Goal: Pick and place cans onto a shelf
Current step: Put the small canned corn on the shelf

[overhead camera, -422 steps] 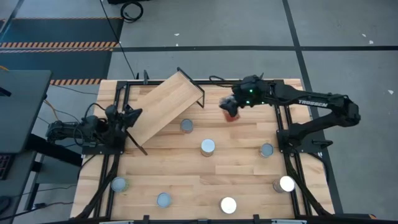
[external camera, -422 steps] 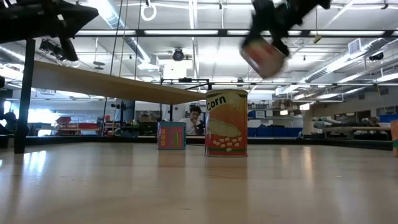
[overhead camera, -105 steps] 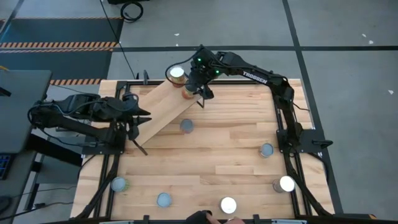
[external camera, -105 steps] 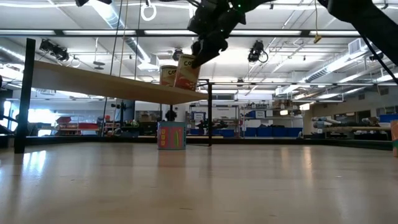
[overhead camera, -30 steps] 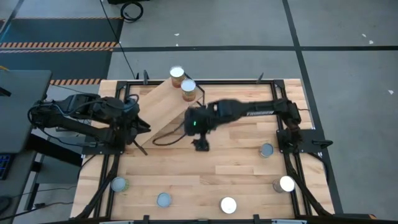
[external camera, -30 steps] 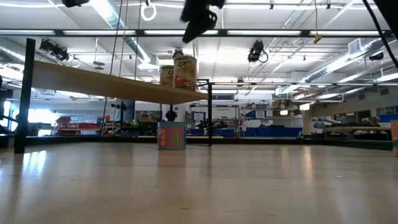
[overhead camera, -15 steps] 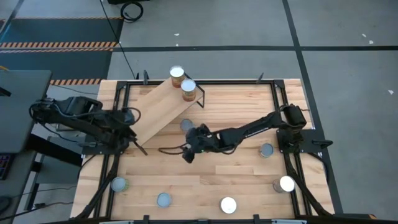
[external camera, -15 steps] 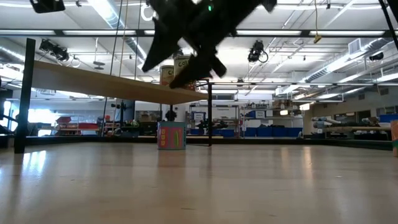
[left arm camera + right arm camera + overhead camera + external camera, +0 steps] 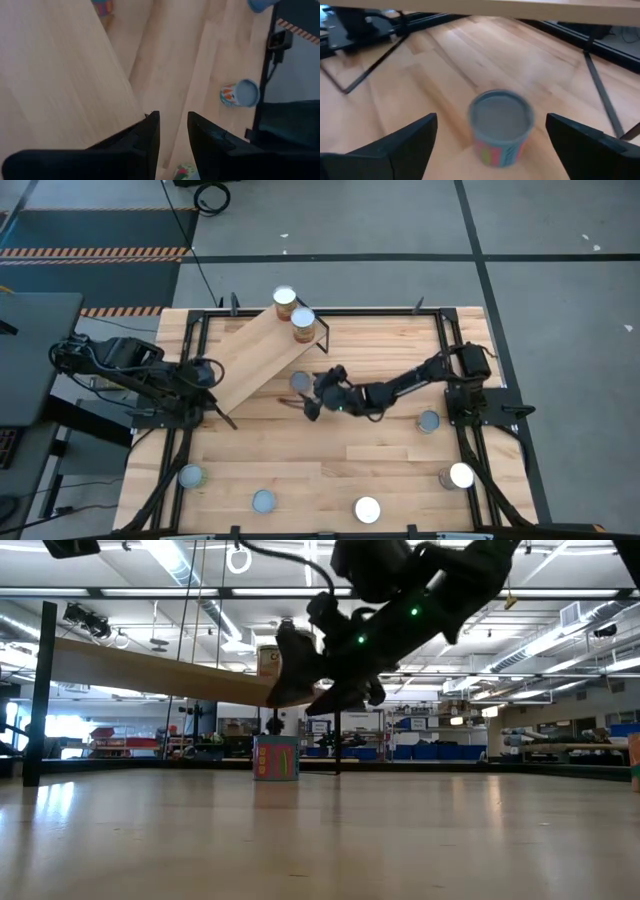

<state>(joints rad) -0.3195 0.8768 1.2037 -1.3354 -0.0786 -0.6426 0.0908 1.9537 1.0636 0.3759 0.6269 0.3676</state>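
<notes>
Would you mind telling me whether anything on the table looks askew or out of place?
The shelf sits diagonally across the table's far left corner, not square with its edges. Two cans stand upright on its far end; nothing is tipped or spilled.

No readable text; label on shelf can (image 9: pixel 268 661) mostly hidden, illegible.

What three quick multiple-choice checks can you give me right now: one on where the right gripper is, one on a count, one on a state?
1. Right gripper is: A above the shelf; B at the table can beside the shelf; C at the table's front edge.
2. Cans on the shelf: A none; B two; C four.
3. Right gripper's jaws: A open; B shut on a can; C shut, empty.
Key: B, its fingers flank that can; B, both at the far end; A, wide gap in its wrist view.
</notes>
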